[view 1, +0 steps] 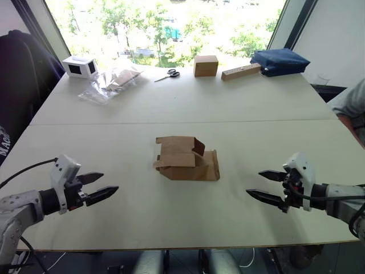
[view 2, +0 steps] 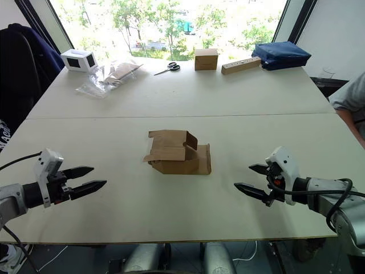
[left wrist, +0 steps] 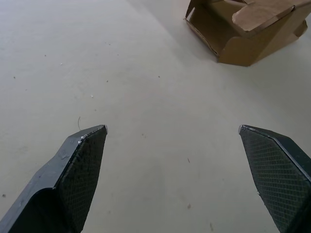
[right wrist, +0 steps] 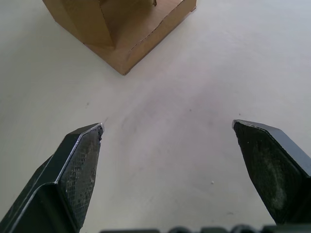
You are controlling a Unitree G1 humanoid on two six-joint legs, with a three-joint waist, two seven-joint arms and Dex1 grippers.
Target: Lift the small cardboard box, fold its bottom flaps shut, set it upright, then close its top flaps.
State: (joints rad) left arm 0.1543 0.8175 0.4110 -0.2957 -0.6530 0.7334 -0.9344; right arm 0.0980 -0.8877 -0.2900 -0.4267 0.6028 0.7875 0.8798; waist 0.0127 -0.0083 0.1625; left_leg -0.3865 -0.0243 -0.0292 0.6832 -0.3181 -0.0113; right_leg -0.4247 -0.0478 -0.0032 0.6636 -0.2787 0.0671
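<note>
Both tools gape beside small cardboard box [view 1: 185,160].

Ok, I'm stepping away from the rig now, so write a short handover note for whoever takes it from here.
Left pincer: open, holding nothing, over the table, left of the box.
Right pincer: open, holding nothing, right of the box.
Small cardboard box: lying on its side mid-table between the two pincers, flaps loose, untouched.
Done: nothing yet.
Left: lift the box, fold the bottom flaps, stand it upright, close the top flaps.

Matt brown corrugated cardboard box [view 1: 187,160] on smooth matt table [view 1: 239,108].
</note>
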